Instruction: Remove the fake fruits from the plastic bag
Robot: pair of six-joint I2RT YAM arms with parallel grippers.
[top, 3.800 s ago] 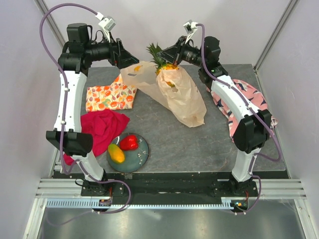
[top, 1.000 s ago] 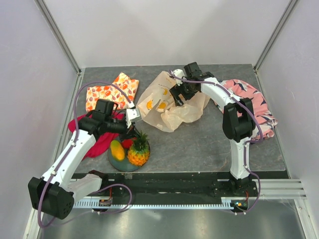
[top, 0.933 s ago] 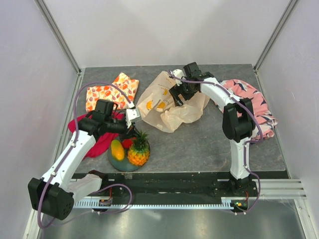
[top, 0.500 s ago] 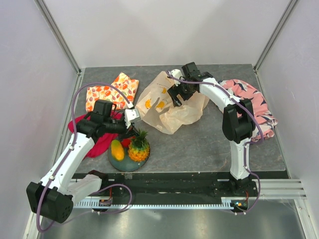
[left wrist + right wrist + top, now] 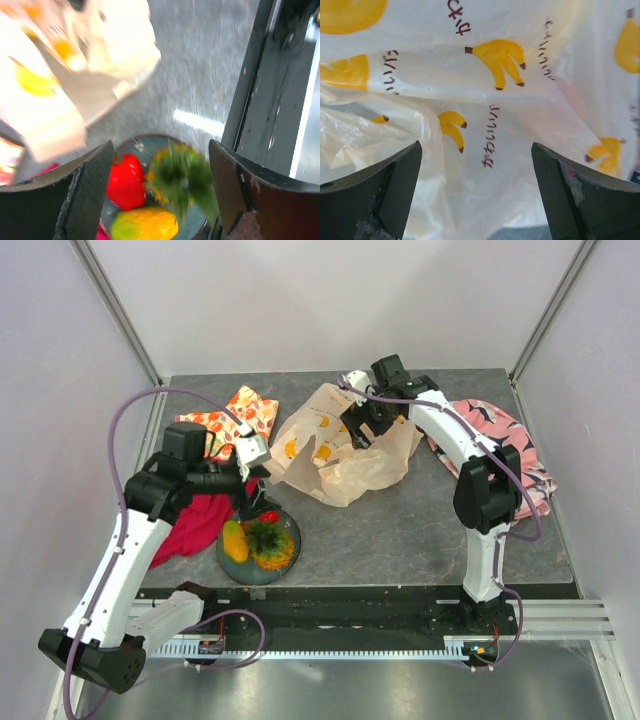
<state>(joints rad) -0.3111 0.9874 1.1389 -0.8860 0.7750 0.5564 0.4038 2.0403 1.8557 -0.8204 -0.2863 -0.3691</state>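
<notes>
My left gripper (image 5: 250, 483) hangs open above the grey-blue plate (image 5: 290, 530), with nothing between its fingers. On the plate lie a pineapple (image 5: 268, 544), blurred, a red pepper (image 5: 268, 517) and a yellow-orange mango (image 5: 235, 540). The left wrist view looks down on the pineapple (image 5: 182, 177), the pepper (image 5: 124, 180) and the mango (image 5: 145, 225) between the open fingers (image 5: 85, 195). The cream plastic bag (image 5: 335, 452) with banana print lies crumpled mid-table. My right gripper (image 5: 360, 425) stands open just over it; the bag (image 5: 485, 100) fills the right wrist view. What is inside the bag is hidden.
An orange-fruit printed cloth (image 5: 225, 420) lies at the back left, a red cloth (image 5: 195, 522) left of the plate, and a pink patterned cloth (image 5: 505, 445) at the right under my right arm. The black frame rail (image 5: 260, 100) runs along the near edge.
My left gripper has come down toward the near side, opened and let go of the pineapple over the plate. The pineapple now rests on the plate, blurred. My right gripper moved down and opened.
</notes>
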